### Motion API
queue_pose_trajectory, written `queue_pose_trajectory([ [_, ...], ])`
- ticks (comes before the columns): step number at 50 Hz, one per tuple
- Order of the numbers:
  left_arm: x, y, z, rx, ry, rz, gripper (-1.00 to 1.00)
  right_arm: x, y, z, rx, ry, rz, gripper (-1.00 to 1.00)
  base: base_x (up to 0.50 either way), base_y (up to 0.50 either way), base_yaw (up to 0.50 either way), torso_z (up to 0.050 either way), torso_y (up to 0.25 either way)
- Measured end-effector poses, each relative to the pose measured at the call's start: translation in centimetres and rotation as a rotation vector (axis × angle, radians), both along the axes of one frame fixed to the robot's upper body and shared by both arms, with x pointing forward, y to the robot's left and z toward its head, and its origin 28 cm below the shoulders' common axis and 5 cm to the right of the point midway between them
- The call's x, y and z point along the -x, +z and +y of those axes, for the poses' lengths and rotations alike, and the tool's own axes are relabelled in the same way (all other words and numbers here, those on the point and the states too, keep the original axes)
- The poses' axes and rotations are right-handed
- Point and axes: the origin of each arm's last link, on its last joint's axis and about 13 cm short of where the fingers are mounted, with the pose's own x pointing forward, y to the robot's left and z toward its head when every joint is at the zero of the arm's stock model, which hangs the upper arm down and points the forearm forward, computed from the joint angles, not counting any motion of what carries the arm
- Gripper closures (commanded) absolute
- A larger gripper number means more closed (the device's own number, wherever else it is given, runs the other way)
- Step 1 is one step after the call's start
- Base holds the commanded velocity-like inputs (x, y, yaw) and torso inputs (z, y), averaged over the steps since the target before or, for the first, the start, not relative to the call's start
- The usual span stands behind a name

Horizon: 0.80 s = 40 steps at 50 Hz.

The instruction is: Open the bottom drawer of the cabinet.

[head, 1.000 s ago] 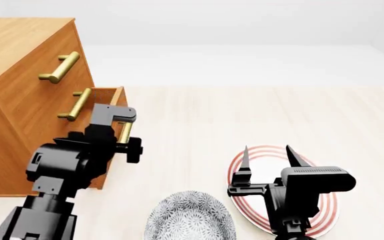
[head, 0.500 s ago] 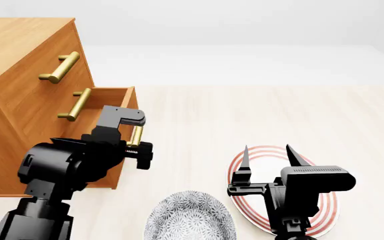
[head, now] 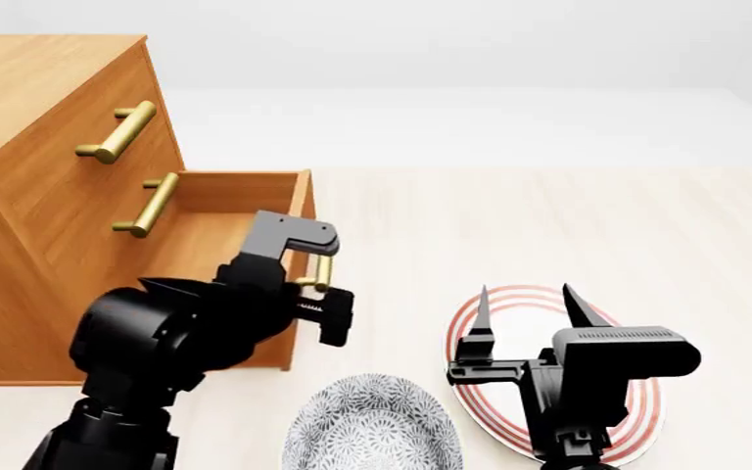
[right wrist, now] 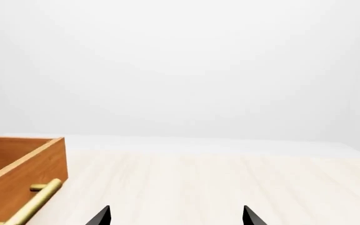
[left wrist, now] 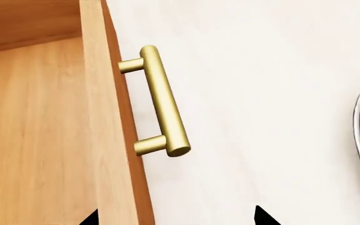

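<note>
Left wrist view — drawer: the bottom drawer [left wrist: 114, 140] stands pulled out, bare wood inside, its front seen edge-on with the brass handle [left wrist: 162, 108] on the outer face.
Left wrist view — left gripper [left wrist: 175, 216]: only two dark fingertips show at the frame edge, spread wide, one each side of the drawer front, and the handle sits beyond them, ungripped.
Left wrist view — risk: my read is that with nothing clamped, any further pull relies on a hooked finger, which could slip off the front.
Head view — cabinet [head: 36, 88]: it fills the 10 o'clock corner, and the open drawer juts from its base toward 3 o'clock.
Head view — right gripper [head: 524, 305]: spread wide, holding nothing, hanging over a red-striped plate [head: 644, 416] at 5 o'clock, with a patterned bowl [head: 371, 427] just beside it at 6 o'clock.
Head view — risk: the left arm is bulky and close to the bowl; a wide swing back could knock it.
Right wrist view — drawer: it shows at 8 o'clock, open, handle toward the camera.
Writing: no brand, label or lettering readable in any view.
</note>
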Motion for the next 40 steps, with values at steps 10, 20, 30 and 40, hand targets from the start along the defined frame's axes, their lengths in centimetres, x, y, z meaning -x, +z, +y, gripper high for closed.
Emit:
queue_pose_trajectory([
  [10,0.6,0.2,-0.2,0.012,-0.024,-0.002,-1.0,0.0,0.2,0.0,0.002,0.0,-0.003,-1.0,0.0,0.0,0.0,0.0,0.0],
  [20,1.4,0.9,-0.1,0.079,-0.035,-0.128,-1.0,0.0,0.4,-0.1,0.004,-0.002,-0.009,-1.0,0.0,0.0,0.0,0.0,0.001],
  [30,3.7,4.0,0.3,0.199,-0.003,-0.464,-1.0,-0.1,1.2,-0.1,0.012,-0.006,-0.032,-1.0,0.0,0.0,0.0,0.0,0.0],
  [40,6.6,6.0,0.8,0.224,0.067,-0.766,-1.0,-0.4,3.8,0.2,0.048,-0.01,-0.117,-1.0,0.0,0.0,0.0,0.0,0.0],
])
